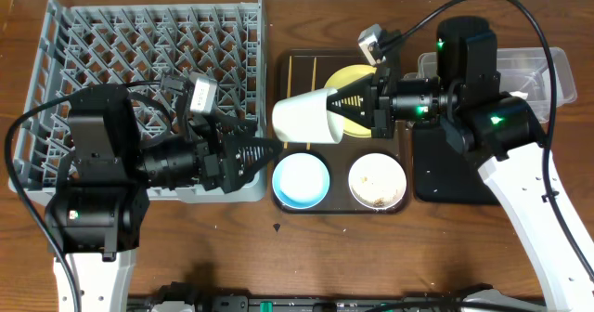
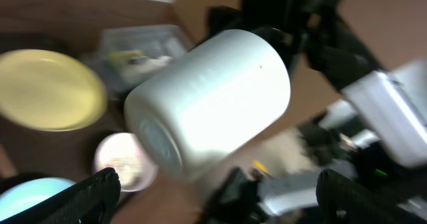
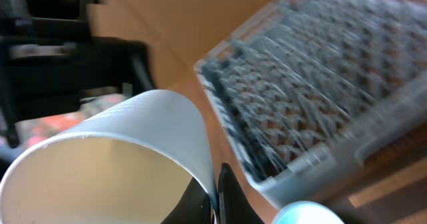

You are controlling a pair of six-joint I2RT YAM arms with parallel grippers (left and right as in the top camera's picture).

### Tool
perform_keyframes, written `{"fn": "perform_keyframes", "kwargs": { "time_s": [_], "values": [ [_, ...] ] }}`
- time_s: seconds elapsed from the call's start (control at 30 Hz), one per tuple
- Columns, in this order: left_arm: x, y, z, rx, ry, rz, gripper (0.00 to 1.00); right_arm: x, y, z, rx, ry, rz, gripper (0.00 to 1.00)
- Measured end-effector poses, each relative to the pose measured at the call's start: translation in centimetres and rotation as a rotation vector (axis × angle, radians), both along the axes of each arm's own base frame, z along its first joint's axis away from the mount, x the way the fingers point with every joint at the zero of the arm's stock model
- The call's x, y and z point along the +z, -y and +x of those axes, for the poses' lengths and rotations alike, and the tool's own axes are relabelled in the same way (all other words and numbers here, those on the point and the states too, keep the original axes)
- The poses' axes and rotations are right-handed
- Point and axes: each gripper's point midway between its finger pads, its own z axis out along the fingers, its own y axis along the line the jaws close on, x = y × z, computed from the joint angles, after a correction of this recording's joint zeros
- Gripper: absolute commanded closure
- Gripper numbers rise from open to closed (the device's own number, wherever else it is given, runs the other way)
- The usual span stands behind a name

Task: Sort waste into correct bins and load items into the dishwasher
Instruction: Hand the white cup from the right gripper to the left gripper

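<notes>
My right gripper (image 1: 345, 108) is shut on the rim of a white cup (image 1: 306, 117), holding it on its side in the air over the left part of the brown tray; the rim pinch shows in the right wrist view (image 3: 217, 197). My left gripper (image 1: 264, 152) is open and empty, its jaws (image 2: 220, 197) just left of the cup (image 2: 213, 97). The yellow plate (image 1: 357, 73), light blue bowl (image 1: 301, 180) and white bowl with rice scraps (image 1: 378, 182) sit on the tray. The grey dish rack (image 1: 148, 43) stands at the left.
The brown serving tray (image 1: 297, 66) lies mid-table with thin chopsticks (image 1: 290, 75) along its left side. The clear tub (image 1: 538, 71) stands at the far right, holding blurred white and greenish waste (image 2: 140, 44). The black tray (image 1: 445, 177) lies under my right arm.
</notes>
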Motion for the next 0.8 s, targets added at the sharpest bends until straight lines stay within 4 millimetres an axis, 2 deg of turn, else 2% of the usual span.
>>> {"fn": "perform_keyframes", "kwargs": {
  "time_s": [0.13,0.23,0.27,0.3,0.63,0.8],
  "values": [
    [0.9,0.6,-1.2,-0.080,-0.008,-0.058,0.06,1.5,-1.2,-2.7,0.154,0.043,0.075,0.99],
    [1.2,0.7,-1.6,-0.105,-0.009,-0.076,0.16,2.2,-1.7,-3.9,0.223,0.069,0.110,0.99],
    [1.3,0.7,-1.7,-0.111,-0.012,-0.081,0.23,2.4,-1.9,-4.1,0.235,0.081,0.116,0.99],
    [1.4,0.8,-1.9,-0.120,-0.008,-0.086,0.24,2.5,-2.0,-4.2,0.245,0.092,0.122,0.99],
    [2.1,1.1,-3.0,-0.188,-0.011,-0.130,0.27,2.9,-4.1,-5.6,0.288,0.156,0.126,0.99],
    [2.1,1.4,-3.2,-0.204,-0.011,-0.129,0.30,2.9,-4.5,-5.6,0.280,0.162,0.120,0.99]
  ]
}}
